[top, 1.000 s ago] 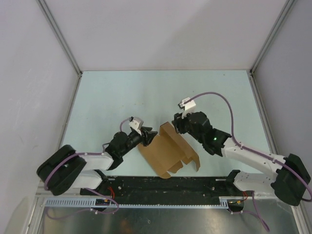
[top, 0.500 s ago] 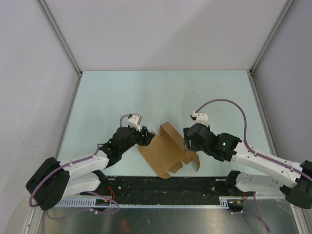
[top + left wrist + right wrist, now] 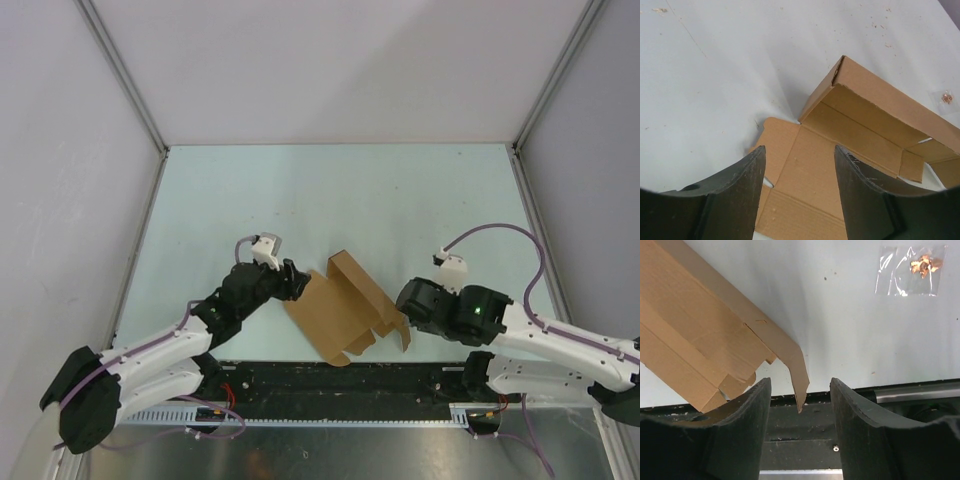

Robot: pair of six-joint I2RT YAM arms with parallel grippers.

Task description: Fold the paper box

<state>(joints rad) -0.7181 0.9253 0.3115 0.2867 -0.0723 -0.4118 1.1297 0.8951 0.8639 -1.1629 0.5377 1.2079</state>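
The half-folded paper box [image 3: 340, 318] lay near the bench's [image 3: 300, 190] near edge, between the arms, its raised wall running diagonally from far-left to near-right. The left pincer [image 3: 799, 150], jaws apart and empty, faced the box's open left side. The right pincer [image 3: 800, 382], likewise apart and empty, framed the loose flap [image 3: 792, 360] at the near-right end, so it seemed better placed for that fold
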